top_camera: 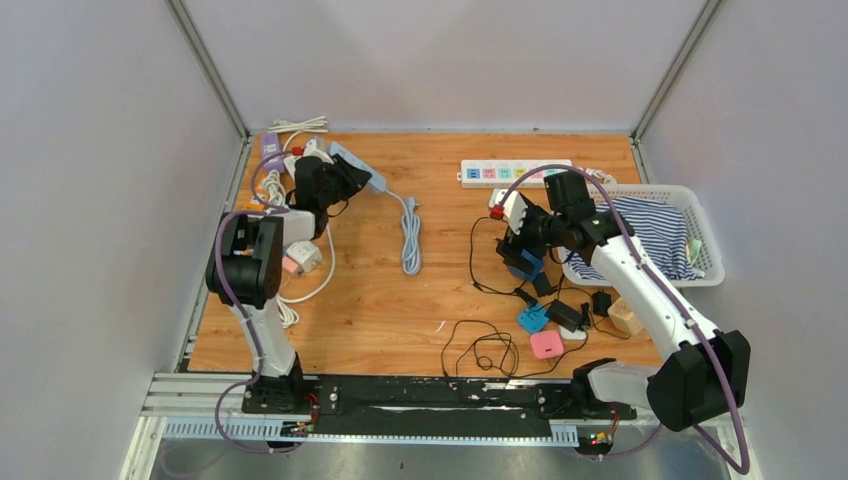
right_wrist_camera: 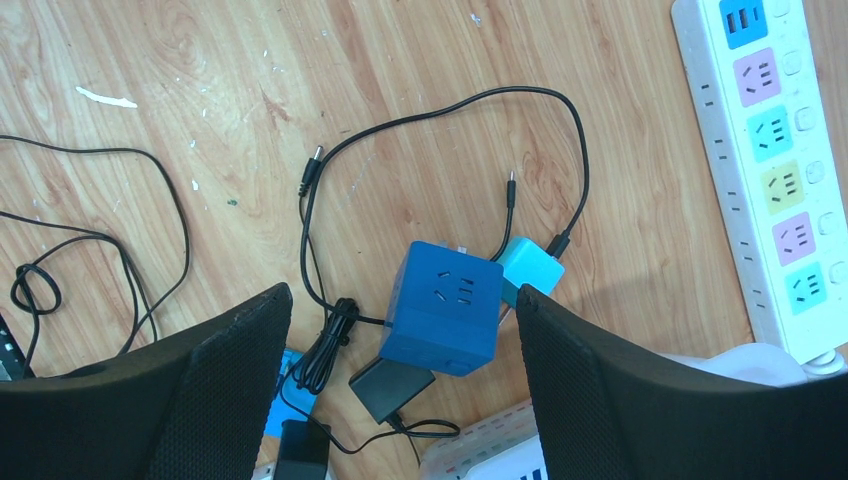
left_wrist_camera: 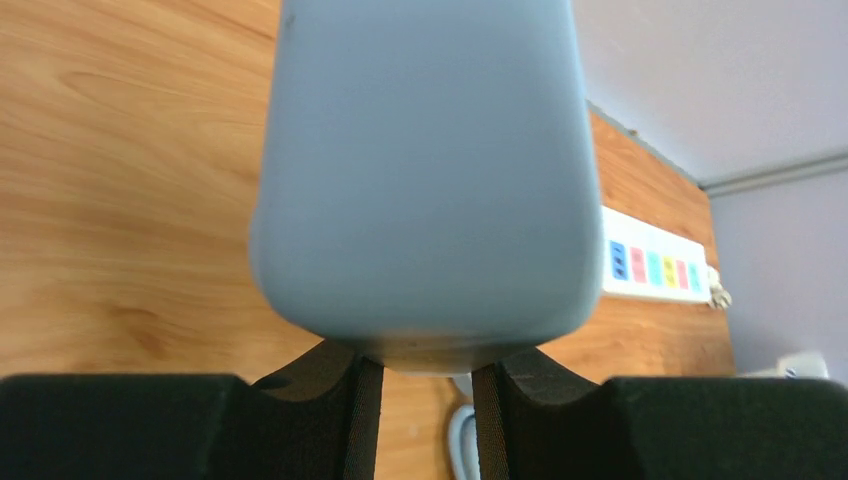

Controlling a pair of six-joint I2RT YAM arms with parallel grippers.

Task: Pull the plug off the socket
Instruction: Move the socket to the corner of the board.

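A dark blue cube socket (right_wrist_camera: 445, 305) lies on the wooden table with a light blue plug (right_wrist_camera: 530, 265) in its far side and a black adapter (right_wrist_camera: 392, 390) against its near side. My right gripper (right_wrist_camera: 403, 298) hovers above the cube, open wide, with one finger on each side and apart from it; it also shows in the top view (top_camera: 520, 235) above the cube (top_camera: 524, 264). My left gripper (left_wrist_camera: 425, 420) at the back left (top_camera: 335, 185) is shut on the end of a grey-blue power strip (left_wrist_camera: 420, 170), whose cable (left_wrist_camera: 460, 440) shows between the pads.
A white power strip with coloured sockets (top_camera: 515, 172) lies at the back. A white basket (top_camera: 700, 275) with striped cloth stands at the right. Teal (top_camera: 532, 318) and pink (top_camera: 547, 344) cubes, black adapters and thin black cables lie near the front. White sockets (top_camera: 300, 258) and cables lie at the left.
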